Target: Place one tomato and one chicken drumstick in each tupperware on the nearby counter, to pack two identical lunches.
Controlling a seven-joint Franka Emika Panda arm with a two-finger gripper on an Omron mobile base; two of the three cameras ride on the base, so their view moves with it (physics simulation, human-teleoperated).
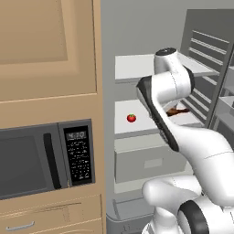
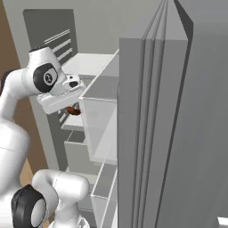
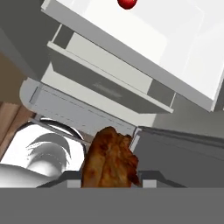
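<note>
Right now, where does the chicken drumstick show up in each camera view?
Left base view: drumstick right of centre, behind the arm's elbow, level with the fridge shelf.
Right base view: drumstick left of centre, under the hand.
Hand view: drumstick bottom centre.
Shared landmark: that white fridge shelf.

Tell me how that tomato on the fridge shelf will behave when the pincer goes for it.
The tomato looks round and smooth, so a nudge would probably send it rolling across the flat white shelf. Its glossy skin may slip between closing fingers. It seems small, so likely light, and too hard a squeeze could bruise it.
</note>
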